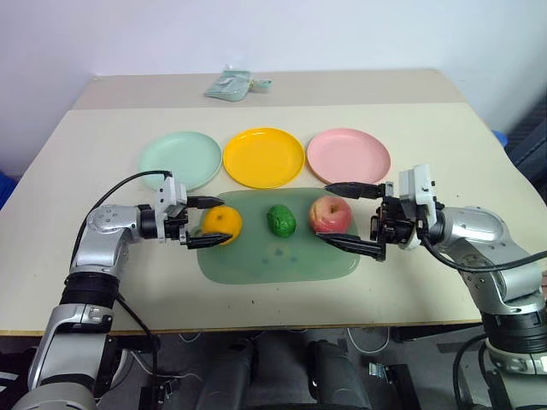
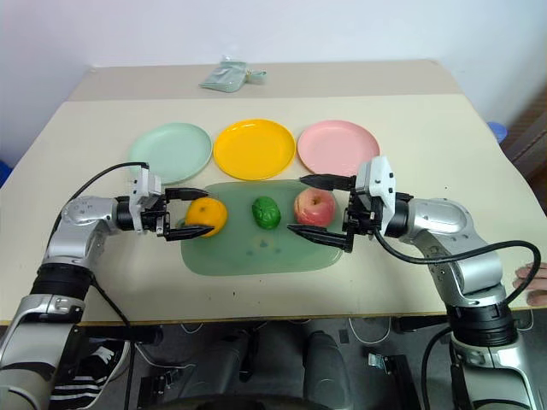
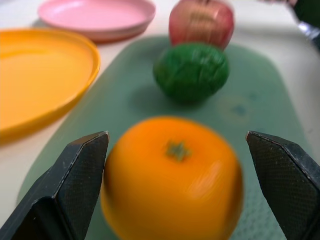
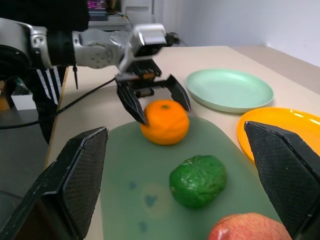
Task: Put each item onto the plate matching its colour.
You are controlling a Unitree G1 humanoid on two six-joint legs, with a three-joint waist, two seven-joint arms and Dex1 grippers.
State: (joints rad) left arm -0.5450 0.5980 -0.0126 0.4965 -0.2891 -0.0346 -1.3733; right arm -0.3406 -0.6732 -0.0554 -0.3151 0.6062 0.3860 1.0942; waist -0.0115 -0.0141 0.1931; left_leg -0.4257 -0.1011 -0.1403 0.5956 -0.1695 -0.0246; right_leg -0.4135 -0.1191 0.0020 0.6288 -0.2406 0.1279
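Orange [image 1: 222, 223] sits between the wide-open left end effector [image 1: 208, 222] fingers, right end effector [image 1: 351, 217] open above the apple [image 1: 330, 214]; off-centre closing could roll either off the mat [image 1: 278, 256].

Three fruits are lined up on the mat [image 1: 256, 265]: the orange [image 1: 222, 224] at the left, the bumpy fruit [image 1: 281, 220] in the middle, the apple [image 1: 330, 214] at the right. Behind the mat, three plates [image 1: 263, 157] are set in a row. A packet [image 1: 227, 84] is placed farther back.
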